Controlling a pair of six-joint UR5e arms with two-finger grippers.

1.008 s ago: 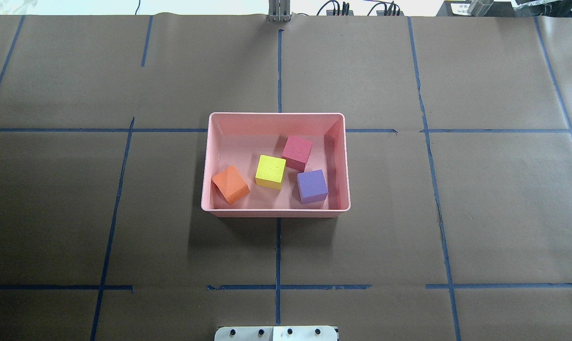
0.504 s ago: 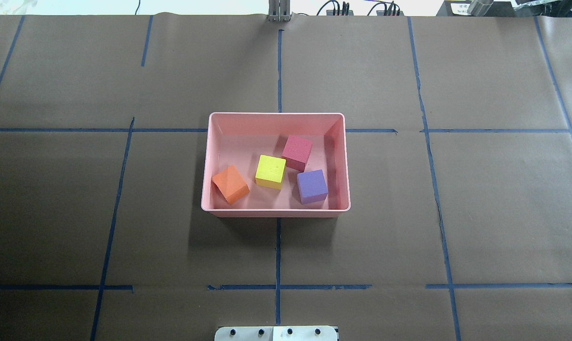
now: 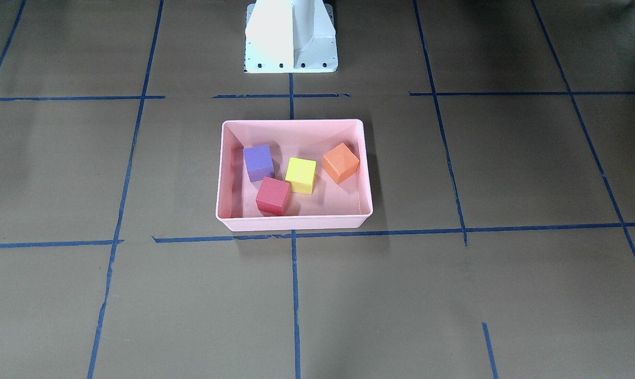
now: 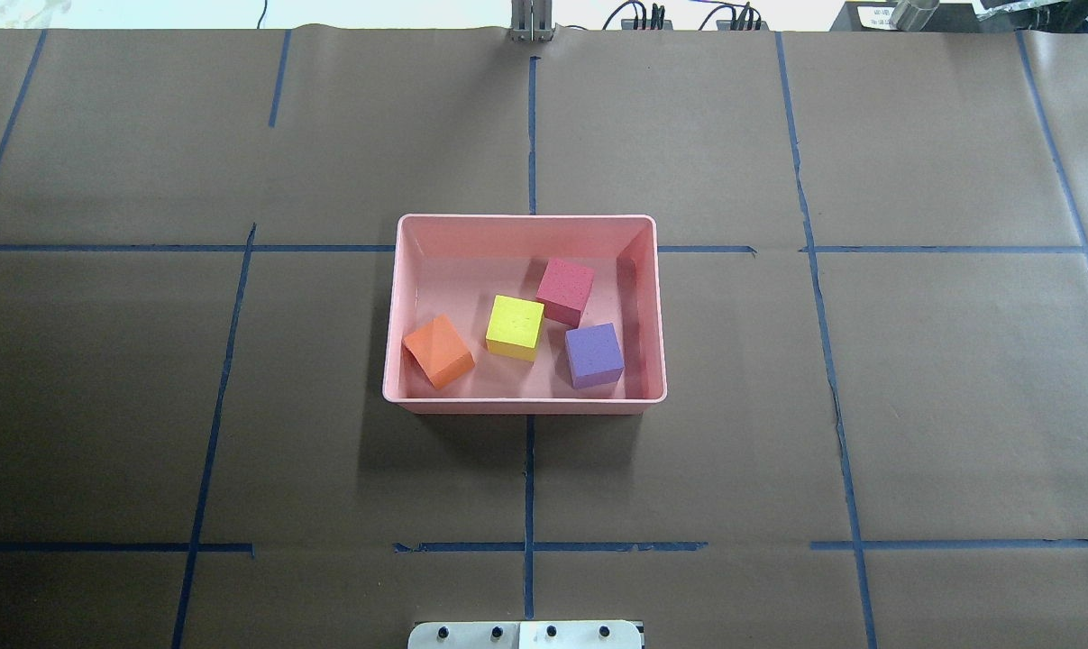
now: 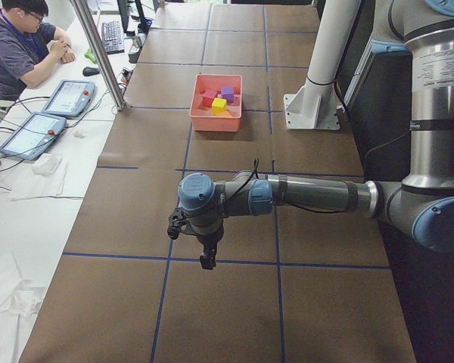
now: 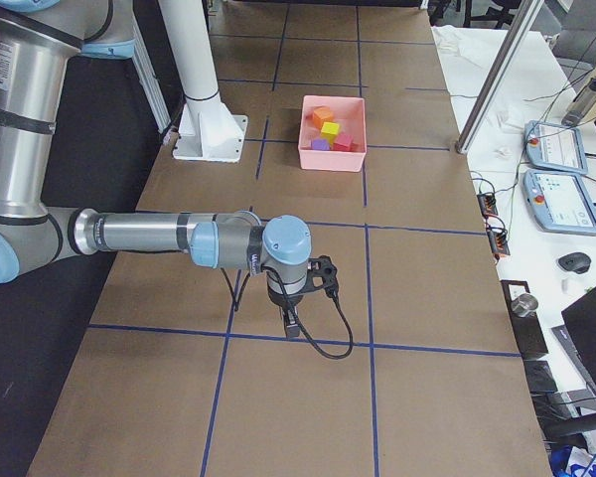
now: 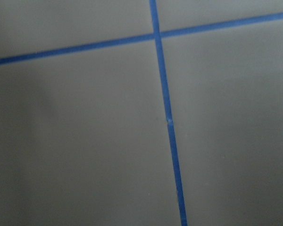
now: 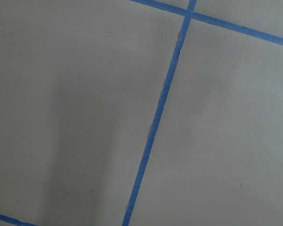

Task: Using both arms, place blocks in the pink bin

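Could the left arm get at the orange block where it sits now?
Probably yes. Nothing covers the pink bin, and the orange block lies on the left arm's side of it. It sits tilted close to the wall, though, which may crowd the left claw.

A white pedestal (image 3: 291, 37) — brown paper (image 4: 688, 135), blue tape (image 4: 529, 487) — an operator (image 5: 19, 47).

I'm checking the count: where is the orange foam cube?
Overhead view: the orange foam cube lies askew inside the shallow pale-pink plastic bin, by its left wall, just left of the yellow-green foam cube.
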